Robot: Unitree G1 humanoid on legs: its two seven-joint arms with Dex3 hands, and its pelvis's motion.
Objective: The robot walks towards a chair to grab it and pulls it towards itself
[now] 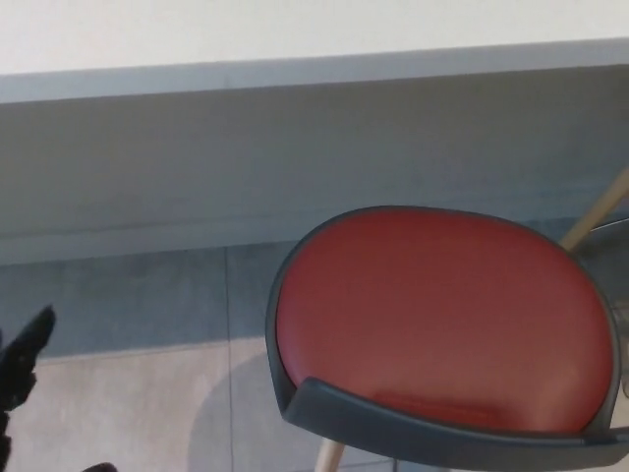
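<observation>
Peeking in at the far left edge, the left hand (pixel 22 366) shows as a matte black shape, one thick finger pointing up and to the right, a dark scrap lower down at the bottom edge. It holds nothing that can be seen, but most of it is cut off by the frame, so whether the fingers are spread or curled, I cannot tell. It hangs over the floor (pixel 128 403), pale beige tiles, smooth, with a thin grout line running up toward the wall. Behind the tiles lies a band of darker grey-blue flooring, faintly mottled. Above that, the underside of a long desk (pixel 295 69) in flat grey, its pale top a straight bright strip across the upper picture.

Moving right, the chair (pixel 442 315) fills the lower right. Its seat is a rounded oval, upholstered in smooth red with a soft sheen, cupped in a dark grey plastic shell whose curved rim wraps the near edge. A light wooden leg (pixel 329 457) slants down from under the shell at the bottom. The chair sits well apart from the left hand, untouched. At far right, another wooden leg (pixel 595 221) angles up past the seat. The right hand is out of the picture.
</observation>
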